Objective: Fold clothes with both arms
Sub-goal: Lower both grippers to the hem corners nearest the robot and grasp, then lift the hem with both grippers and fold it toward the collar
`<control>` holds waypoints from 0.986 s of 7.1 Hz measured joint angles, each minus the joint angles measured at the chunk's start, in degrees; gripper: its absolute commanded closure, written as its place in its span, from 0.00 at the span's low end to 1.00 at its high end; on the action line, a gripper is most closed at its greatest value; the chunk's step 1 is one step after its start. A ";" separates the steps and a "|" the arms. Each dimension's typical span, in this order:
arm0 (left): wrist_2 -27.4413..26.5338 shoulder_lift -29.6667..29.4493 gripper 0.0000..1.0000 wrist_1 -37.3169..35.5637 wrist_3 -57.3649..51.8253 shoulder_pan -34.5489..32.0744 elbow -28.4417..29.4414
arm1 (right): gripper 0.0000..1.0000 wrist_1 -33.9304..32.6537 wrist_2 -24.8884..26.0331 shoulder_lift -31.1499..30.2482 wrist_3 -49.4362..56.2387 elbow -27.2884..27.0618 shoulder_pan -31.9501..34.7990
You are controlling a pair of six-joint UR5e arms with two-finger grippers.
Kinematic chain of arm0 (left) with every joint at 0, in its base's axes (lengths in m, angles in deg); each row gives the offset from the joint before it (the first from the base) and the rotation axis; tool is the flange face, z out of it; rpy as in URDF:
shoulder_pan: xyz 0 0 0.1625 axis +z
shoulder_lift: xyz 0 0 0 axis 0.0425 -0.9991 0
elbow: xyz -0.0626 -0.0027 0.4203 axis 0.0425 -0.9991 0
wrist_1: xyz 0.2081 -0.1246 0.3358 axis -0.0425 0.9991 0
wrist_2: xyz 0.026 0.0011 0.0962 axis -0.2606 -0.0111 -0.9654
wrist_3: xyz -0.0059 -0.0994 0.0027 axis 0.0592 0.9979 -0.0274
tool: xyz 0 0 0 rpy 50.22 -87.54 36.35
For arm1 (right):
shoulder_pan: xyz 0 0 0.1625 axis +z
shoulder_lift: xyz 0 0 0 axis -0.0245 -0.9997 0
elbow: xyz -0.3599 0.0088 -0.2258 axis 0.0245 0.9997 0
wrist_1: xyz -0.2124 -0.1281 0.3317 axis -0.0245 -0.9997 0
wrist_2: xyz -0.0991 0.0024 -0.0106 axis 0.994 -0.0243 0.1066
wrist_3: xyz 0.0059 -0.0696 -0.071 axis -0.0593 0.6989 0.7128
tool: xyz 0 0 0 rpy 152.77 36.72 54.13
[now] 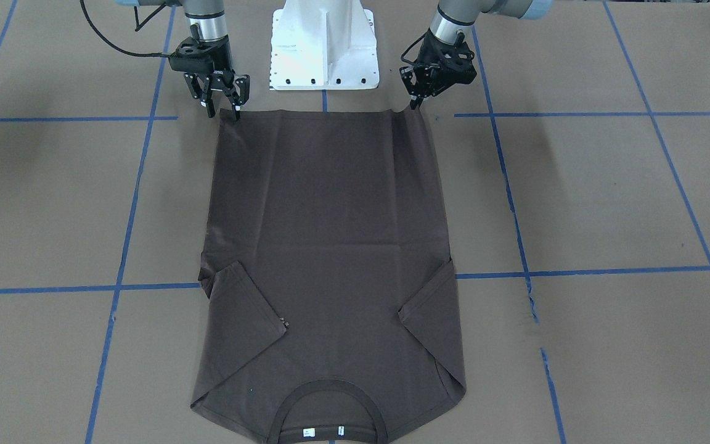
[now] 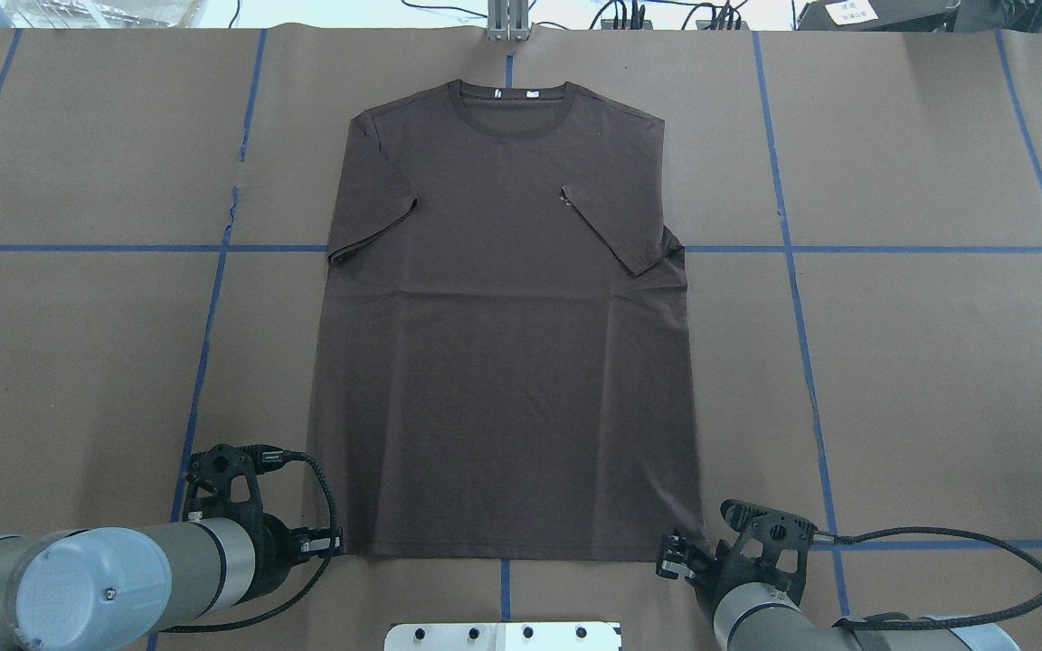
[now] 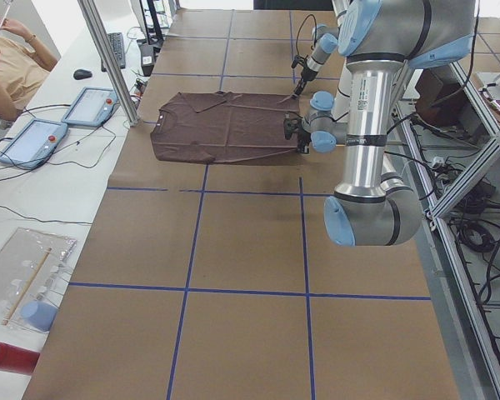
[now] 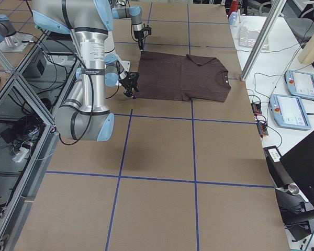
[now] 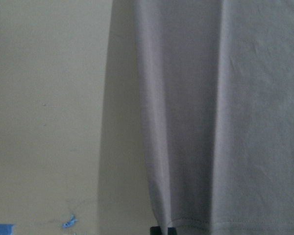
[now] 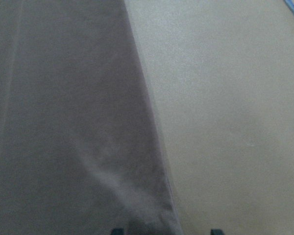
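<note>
The T-shirt lies flat mid-frame in the front-facing view (sleeves folded inward). Upper right, the left gripper pinches a hem corner; upper left, the right gripper gapes astride the other.

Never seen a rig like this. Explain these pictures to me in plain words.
Two jointed robot arms flank a white base at a paper-covered table. Four pictures are room cameras: one facing the robot, one over its shoulders, one from each table end. The two blurry close-ups come from wrist cameras. A dark brown T-shirt lies flat, sleeves folded inward, collar away from the robot. Each arm ends in a pincer at a hem corner. The right pincer is open, straddling its corner, holding nothing. The left pincer is shut, pinching its corner.
</note>
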 measured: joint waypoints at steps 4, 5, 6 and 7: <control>0.00 0.10 1.00 0.00 0.62 0.12 0.00 | 1.00 0.00 0.65 -0.03 -1.53 -0.49 -0.05; 0.02 -0.16 1.00 0.00 0.67 0.17 -0.03 | 1.00 -0.02 0.61 -0.20 -1.41 -1.03 0.09; 0.13 -1.07 1.00 -0.39 0.69 0.14 -0.56 | 1.00 -0.53 0.41 -0.85 -1.24 -3.05 0.22; 0.50 -2.22 1.00 -2.69 0.73 0.07 -3.17 | 1.00 -3.17 -0.29 -1.97 -1.13 -7.61 0.19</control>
